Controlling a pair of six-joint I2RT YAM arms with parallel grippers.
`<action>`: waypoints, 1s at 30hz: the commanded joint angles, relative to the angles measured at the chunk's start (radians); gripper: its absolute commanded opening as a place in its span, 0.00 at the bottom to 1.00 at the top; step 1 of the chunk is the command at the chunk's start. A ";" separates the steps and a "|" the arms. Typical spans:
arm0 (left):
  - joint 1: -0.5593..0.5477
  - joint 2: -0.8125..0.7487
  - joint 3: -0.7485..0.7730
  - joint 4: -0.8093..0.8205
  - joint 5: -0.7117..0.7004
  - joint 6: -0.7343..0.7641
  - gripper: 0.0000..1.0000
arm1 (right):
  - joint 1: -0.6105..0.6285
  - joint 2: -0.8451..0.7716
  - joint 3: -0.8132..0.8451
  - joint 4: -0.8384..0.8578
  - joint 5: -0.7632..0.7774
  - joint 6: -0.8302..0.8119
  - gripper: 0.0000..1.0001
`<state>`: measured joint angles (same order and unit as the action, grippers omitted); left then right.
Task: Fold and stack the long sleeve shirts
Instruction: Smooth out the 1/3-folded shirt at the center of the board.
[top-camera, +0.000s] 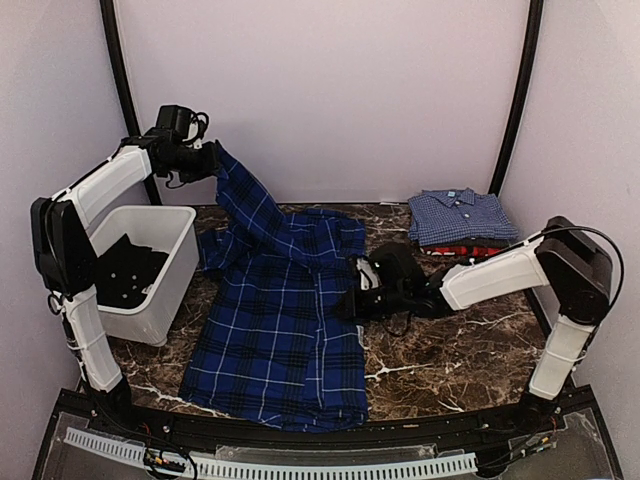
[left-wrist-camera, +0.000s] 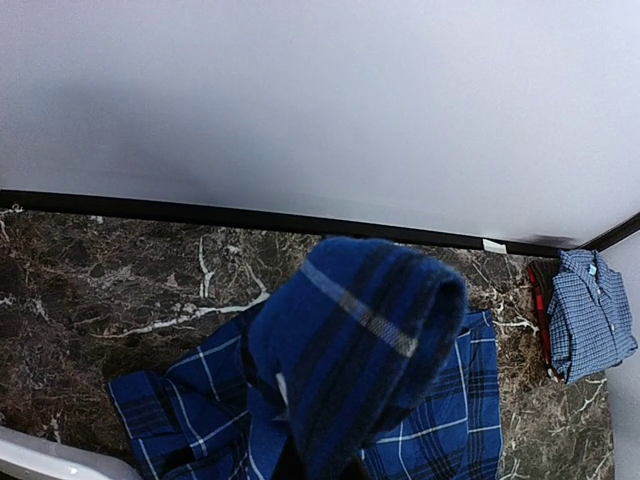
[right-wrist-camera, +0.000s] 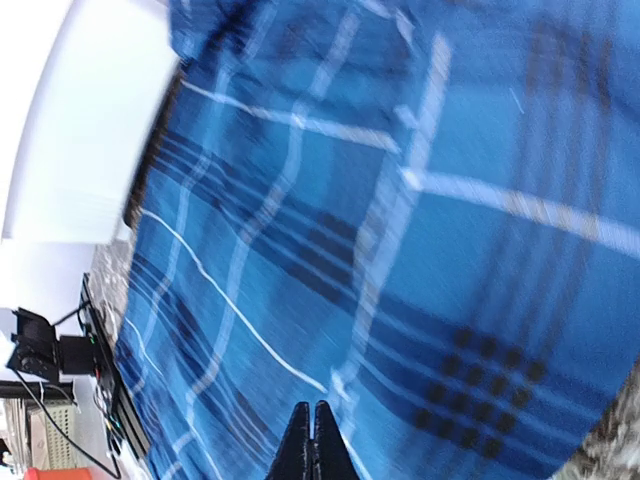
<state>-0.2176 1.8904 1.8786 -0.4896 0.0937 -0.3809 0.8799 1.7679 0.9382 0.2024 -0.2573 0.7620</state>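
1. Top view: nearest is the white slotted strip (top-camera: 300, 465) along the front edge, with the arm bases just behind it. Past it the deep-blue plaid shirt (top-camera: 280, 340) lies spread open on the dark marble desk (top-camera: 450, 350), hem toward the front.
2. The left hand (top-camera: 212, 160) is raised at the far left, clamped on one sleeve (top-camera: 240, 200) of that shirt, which rises taut from the desk. The right hand (top-camera: 352, 300) sits low at the shirt's right edge, fingers together. Whether any cloth is pinched there I cannot tell.
3. At the far right the fine-check shirt (top-camera: 460, 213) lies folded on top of the red shirt (top-camera: 455, 248). A white bin (top-camera: 140, 322) stands at the left with dark things (top-camera: 125, 275) inside.
4. Left wrist view: the sleeve (left-wrist-camera: 370, 330) drapes over the hand and hides its fingers. The shirt's body lies below on the desk, and the folded pair sits at the far right.
5. Right wrist view: the right hand's tips (right-wrist-camera: 308, 440) are pressed together just over plaid cloth (right-wrist-camera: 400, 250), which fills the frame.
6. Progress, as I judge it: two shirts are folded and stacked, and the plaid one is only at its first fold — sleeves, body and placing on the stack remain.
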 joint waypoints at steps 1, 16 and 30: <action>0.006 -0.032 -0.003 0.006 0.016 0.026 0.00 | -0.006 0.007 -0.121 0.126 -0.056 0.071 0.00; -0.028 -0.146 -0.129 0.107 0.319 0.035 0.01 | -0.006 0.062 -0.173 0.237 -0.134 0.129 0.00; -0.204 -0.359 -0.555 0.224 0.485 0.005 0.01 | -0.125 0.020 0.035 0.130 -0.111 0.057 0.02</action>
<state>-0.3862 1.5864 1.4143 -0.3191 0.5182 -0.3676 0.8299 1.7550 0.9058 0.3344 -0.3706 0.8547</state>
